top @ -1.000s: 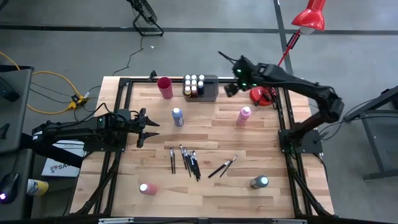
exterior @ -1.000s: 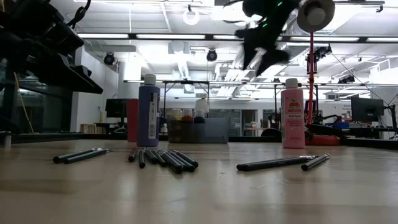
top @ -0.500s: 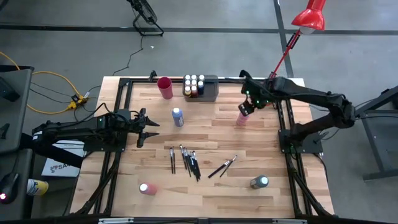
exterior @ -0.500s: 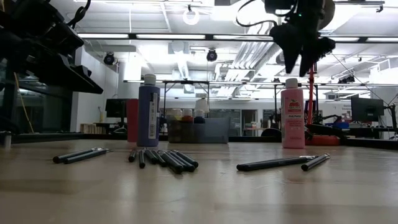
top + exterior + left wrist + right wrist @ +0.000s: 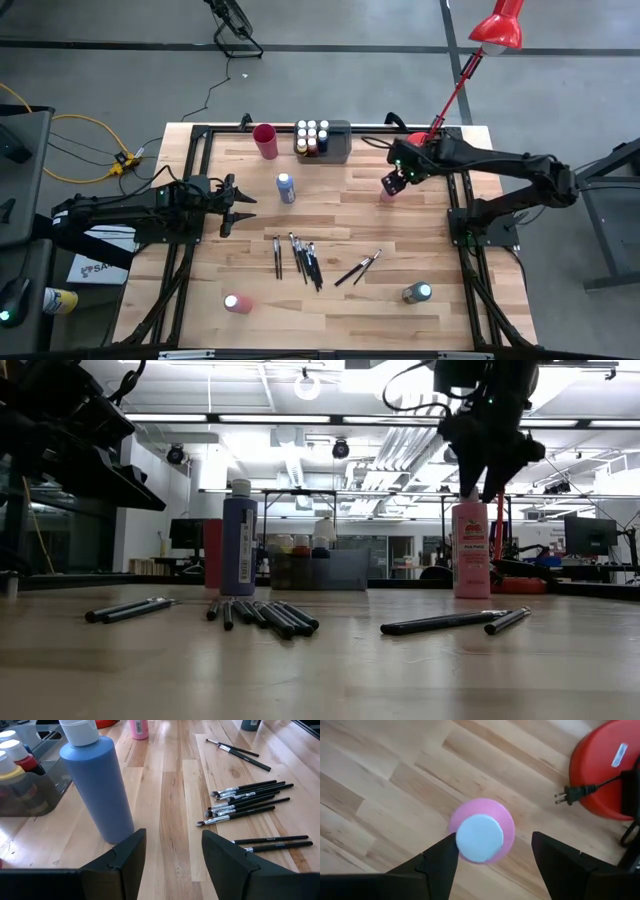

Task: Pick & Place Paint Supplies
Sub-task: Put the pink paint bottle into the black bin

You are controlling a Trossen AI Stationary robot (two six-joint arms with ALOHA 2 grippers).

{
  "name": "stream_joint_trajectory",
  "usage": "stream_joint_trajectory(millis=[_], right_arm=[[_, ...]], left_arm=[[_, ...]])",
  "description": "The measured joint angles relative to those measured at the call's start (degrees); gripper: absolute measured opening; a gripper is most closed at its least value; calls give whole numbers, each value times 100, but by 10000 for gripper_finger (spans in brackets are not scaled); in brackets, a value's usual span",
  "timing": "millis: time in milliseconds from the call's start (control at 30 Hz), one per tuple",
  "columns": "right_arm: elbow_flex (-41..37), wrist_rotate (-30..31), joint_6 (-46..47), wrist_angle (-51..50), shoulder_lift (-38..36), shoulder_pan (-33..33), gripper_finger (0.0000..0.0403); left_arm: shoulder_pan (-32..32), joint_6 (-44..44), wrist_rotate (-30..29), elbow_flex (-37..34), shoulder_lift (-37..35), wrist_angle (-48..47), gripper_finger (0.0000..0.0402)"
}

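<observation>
A pink paint bottle (image 5: 481,831) with a pale cap stands upright on the table's right half (image 5: 470,550). My right gripper (image 5: 493,840) hangs open right over it (image 5: 395,181), pointing down, one finger on each side of the cap, apart from it as far as I can see. A blue bottle (image 5: 286,187) stands left of centre, just ahead of my open left gripper (image 5: 172,840), which waits at the left edge (image 5: 238,205). Dark-handled brushes (image 5: 300,258) lie flat in the middle, with two more (image 5: 358,267) to their right.
A grey tray (image 5: 338,148) of small bottles (image 5: 312,135) and a red cup (image 5: 265,140) stand at the far edge. Another pink bottle (image 5: 236,302) is near left, a grey-green one (image 5: 416,293) near right. A red lamp base (image 5: 605,775) with its cord sits beside the right gripper.
My right gripper has swung from beside the tray toward the table's right and near side, to a place over the pink bottle, and has come down until its fingers stand level with the cap. It has stayed open. The bottles and brushes have not moved.
</observation>
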Motion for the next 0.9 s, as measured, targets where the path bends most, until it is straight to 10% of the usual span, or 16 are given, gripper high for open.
stream_joint_trajectory(millis=[367, 900], right_arm=[[-47, -18, -18, 345, -1, 0, 236], [-42, -26, -248, 285, -1, -7, 114]], left_arm=[[0, 2, 1, 0, 0, 0, 186], [0, 2, -1, 0, 1, -2, 186]])
